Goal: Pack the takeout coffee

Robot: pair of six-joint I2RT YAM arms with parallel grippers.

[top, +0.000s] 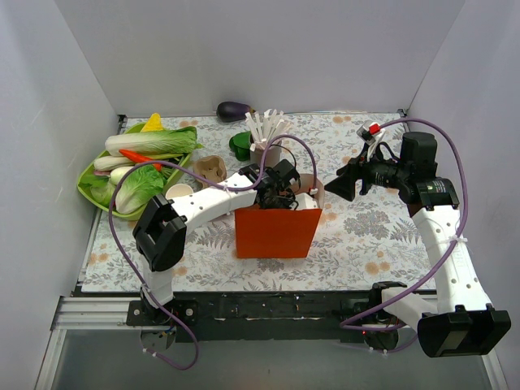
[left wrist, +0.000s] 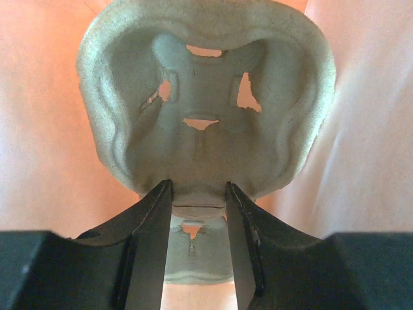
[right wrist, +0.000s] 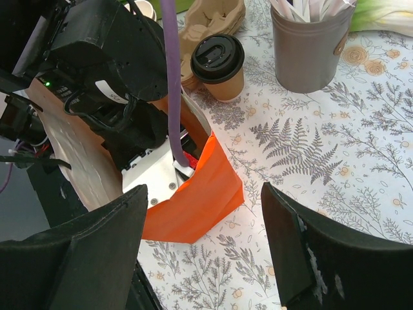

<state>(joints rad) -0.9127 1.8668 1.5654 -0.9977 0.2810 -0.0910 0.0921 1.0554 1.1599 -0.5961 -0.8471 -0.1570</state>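
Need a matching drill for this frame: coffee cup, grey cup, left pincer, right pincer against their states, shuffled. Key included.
Column A
1. coffee cup
2. grey cup
3. left pincer
4. right pincer

Column B
a. open, holding nothing
b. holds white sticks
c. shut on a pulp tray, orange bag around it
d. standing on the table outside the bag, black lid on

Pairs: 1-d, 2-b, 3-c, 4-a
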